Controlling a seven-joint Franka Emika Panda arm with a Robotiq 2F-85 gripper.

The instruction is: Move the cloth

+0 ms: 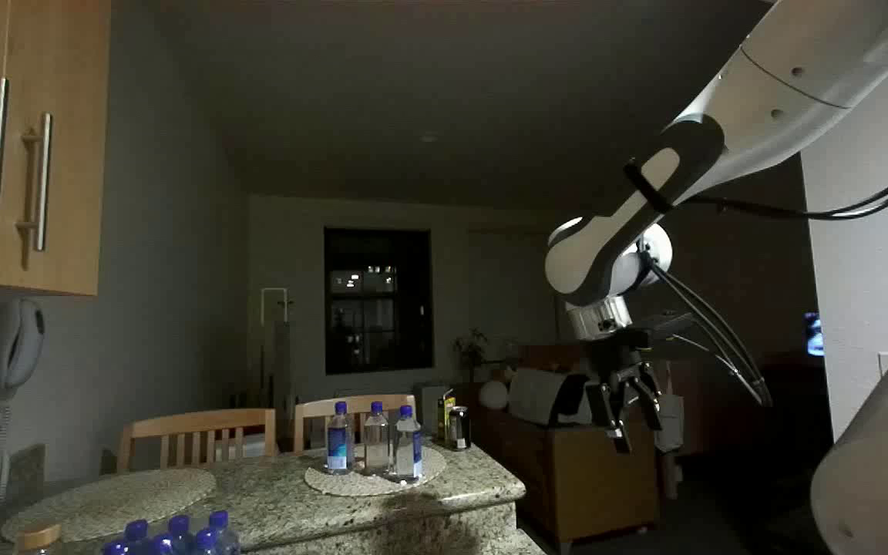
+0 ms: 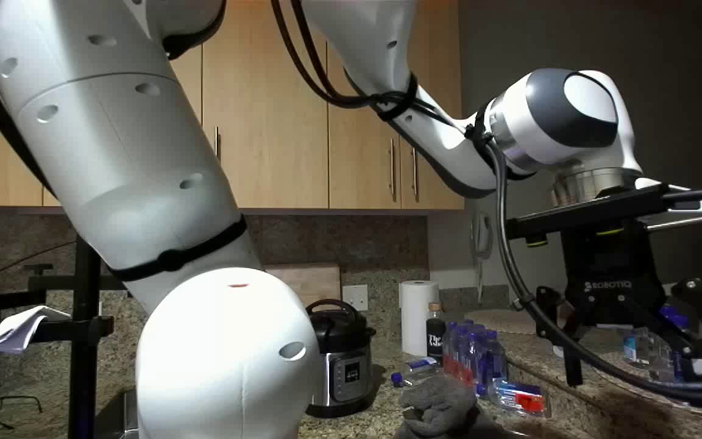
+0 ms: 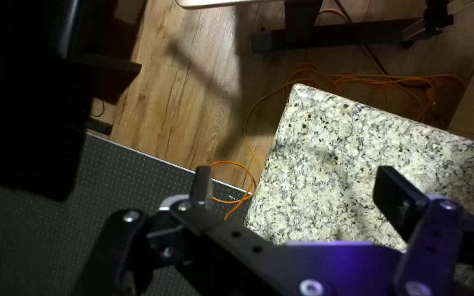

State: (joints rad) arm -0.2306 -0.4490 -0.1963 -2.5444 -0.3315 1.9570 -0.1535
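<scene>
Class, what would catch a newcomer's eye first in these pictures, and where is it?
The white robot arm probably strikes first, looming large in both exterior views, its black tool open. Next, three blue-capped bottles stand on a woven mat on the granite counter. A crumpled grey cloth lies low in an exterior view, near more bottles.

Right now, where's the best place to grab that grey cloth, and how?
Probably by the raised, bunched top of the grey cloth, straight from above: it lies heaped on the counter with folds to pinch, while bottles crowd its far side in an exterior view.
</scene>
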